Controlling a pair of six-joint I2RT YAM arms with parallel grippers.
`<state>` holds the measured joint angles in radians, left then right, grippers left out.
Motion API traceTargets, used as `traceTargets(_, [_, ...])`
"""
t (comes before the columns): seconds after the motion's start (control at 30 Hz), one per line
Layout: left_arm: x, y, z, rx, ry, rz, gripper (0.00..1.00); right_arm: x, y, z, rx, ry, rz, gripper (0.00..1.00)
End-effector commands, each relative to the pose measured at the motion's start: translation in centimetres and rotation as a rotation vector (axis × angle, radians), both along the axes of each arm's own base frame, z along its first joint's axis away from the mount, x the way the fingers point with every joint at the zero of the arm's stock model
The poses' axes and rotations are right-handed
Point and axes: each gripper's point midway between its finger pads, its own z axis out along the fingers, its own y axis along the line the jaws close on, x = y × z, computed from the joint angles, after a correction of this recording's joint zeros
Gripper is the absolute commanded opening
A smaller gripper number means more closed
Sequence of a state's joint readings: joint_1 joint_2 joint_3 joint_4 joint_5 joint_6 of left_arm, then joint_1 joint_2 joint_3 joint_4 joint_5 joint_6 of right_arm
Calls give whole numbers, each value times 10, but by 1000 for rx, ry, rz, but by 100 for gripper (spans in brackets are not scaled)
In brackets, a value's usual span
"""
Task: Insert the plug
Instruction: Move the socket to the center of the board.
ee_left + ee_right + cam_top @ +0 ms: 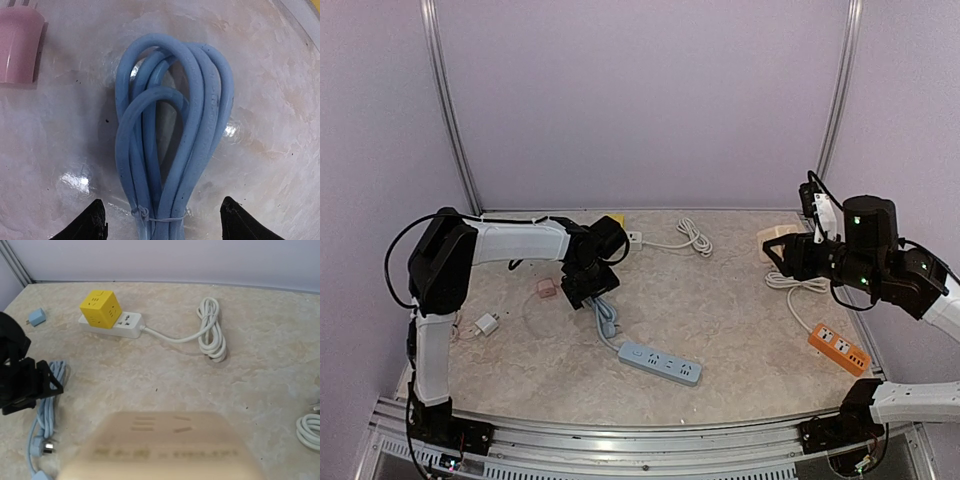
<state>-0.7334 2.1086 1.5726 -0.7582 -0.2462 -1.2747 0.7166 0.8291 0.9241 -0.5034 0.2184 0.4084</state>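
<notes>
A tied coil of blue cable (pixel 170 130) lies on the table, running to a blue plug (pixel 41 446) and a blue power strip (pixel 660 362). My left gripper (pixel 165 225) stands open astride the coil's tied end. Its black fingertips (pixel 92 222) sit clear of the cable on both sides. In the top view the left gripper (pixel 582 285) is low over the coil (pixel 605 318). My right gripper (pixel 782 255) hangs raised at the right, shut on a beige cube socket (pixel 160 445). That socket fills the bottom of the right wrist view, blurred, and hides the fingers.
A yellow cube socket (pixel 101 308) sits on a white power strip (pixel 127 324) with its coiled white cable (pixel 212 335) at the back. A pink adapter (pixel 17 45), a white adapter (pixel 485 324), a small blue adapter (pixel 36 317) and an orange power strip (pixel 838 347) also lie about.
</notes>
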Motion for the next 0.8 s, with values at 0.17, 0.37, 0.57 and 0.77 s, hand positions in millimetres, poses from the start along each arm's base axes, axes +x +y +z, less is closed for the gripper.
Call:
traceTargets(0.17, [11, -16, -24, -10, 32, -62, 40, 2, -2, 23, 23, -46, -4, 0])
traceTargets(0.37, [42, -47, -12, -39, -46, -194, 24, 2, -6, 26, 18, -57, -17, 0])
traceTargets(0.57, [66, -103, 1, -120, -130, -406, 20, 2, -8, 30, 14, -67, -23, 0])
traceTargets(0.77, [75, -151, 7, -170, -202, -586, 18, 1, -14, 36, 3, -78, -43, 0])
